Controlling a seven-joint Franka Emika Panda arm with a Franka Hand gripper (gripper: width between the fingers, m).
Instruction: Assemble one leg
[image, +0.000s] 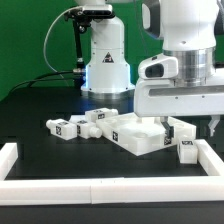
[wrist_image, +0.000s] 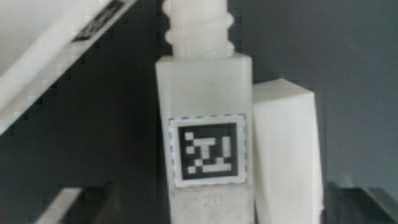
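Exterior view: the black counter (image: 40, 140), edged by a white rail (image: 60, 186), carries a cluster of white parts (image: 130, 135) at centre right of the frame. The arm (image: 185, 40) hangs over them from the upper right. In the wrist view the leg (wrist_image: 208, 110), tag (wrist_image: 208, 152) facing the camera, fills the middle between the spread jaws, which grip nothing.

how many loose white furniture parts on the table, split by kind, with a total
legs: 4 (the ones on the exterior view's left lie close together, so the count is less sure there)
flat panel: 1
total: 5
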